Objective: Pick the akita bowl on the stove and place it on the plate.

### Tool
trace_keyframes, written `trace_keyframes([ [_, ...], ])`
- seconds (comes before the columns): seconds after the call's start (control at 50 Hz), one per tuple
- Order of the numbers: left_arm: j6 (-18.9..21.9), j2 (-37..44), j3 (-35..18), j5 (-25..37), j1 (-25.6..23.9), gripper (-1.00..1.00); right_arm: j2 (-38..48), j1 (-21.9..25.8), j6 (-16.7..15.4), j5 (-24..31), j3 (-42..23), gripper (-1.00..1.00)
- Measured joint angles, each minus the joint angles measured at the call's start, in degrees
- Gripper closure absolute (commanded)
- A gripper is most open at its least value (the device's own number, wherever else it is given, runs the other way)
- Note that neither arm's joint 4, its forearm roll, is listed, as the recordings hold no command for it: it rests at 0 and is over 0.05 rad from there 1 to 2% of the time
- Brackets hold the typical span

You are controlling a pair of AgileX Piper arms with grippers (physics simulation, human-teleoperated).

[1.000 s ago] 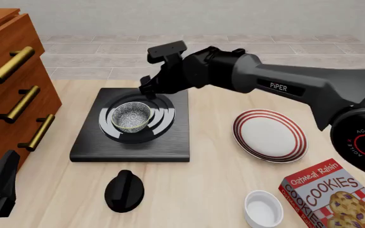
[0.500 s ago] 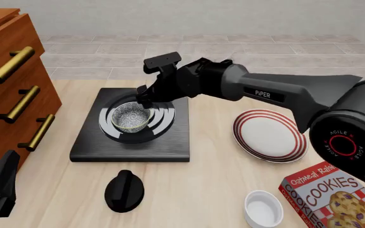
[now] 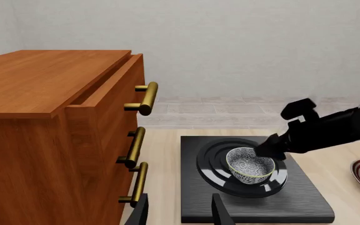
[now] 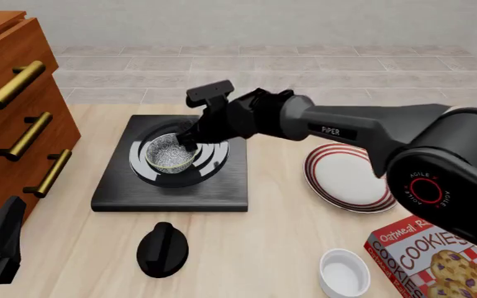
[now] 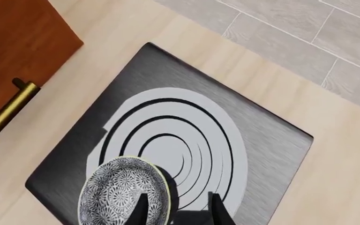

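Akita bowl [image 4: 171, 153] sits on stove [image 4: 114, 189] burner rings, left of plate [image 4: 352, 177]. Right gripper [image 5: 175, 206] at the bowl's right rim; the right wrist view shows its fingers spread, one inside the rim. Left gripper [image 3: 178, 212] spread, near left; drawers [image 3: 55, 140] beside it.

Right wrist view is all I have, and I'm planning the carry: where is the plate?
Observer: The plate lies right of the stove, apart from it, bare.
Operator: Anything on the table between them?
Observer: No; the ramekin and cookie box sit nearer the camera than the plate.
Operator: Left arm in the way?
Observer: No; the left gripper sits open at the near left, by the drawers.
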Motion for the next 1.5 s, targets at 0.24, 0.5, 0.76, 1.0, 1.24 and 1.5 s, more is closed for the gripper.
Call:
trace_keyframes([
  [0.24,0.0,0.0,0.0,0.0,0.0,-1.0,1.45,-0.16,0.43,-0.63,-0.15,-1.0],
  [0.5,0.0,0.0,0.0,0.0,0.0,-1.0,2.31,-0.26,1.03,-1.37,0.0,-1.0],
  [0.76,0.0,0.0,0.0,0.0,0.0,-1.0,3.59,-0.64,1.22,-1.82,-0.47,-1.0],
  [1.0,0.0,0.0,0.0,0.0,0.0,-1.0,4.55,-0.6,1.4,-2.34,-0.82,1.0],
  [1.24,0.0,0.0,0.0,0.0,0.0,-1.0,2.38,0.14,2.65,-4.42,1.43,1.0],
  [1.5,0.0,0.0,0.0,0.0,0.0,-1.0,-1.94,1.04,2.69,-4.83,5.56,1.0],
])
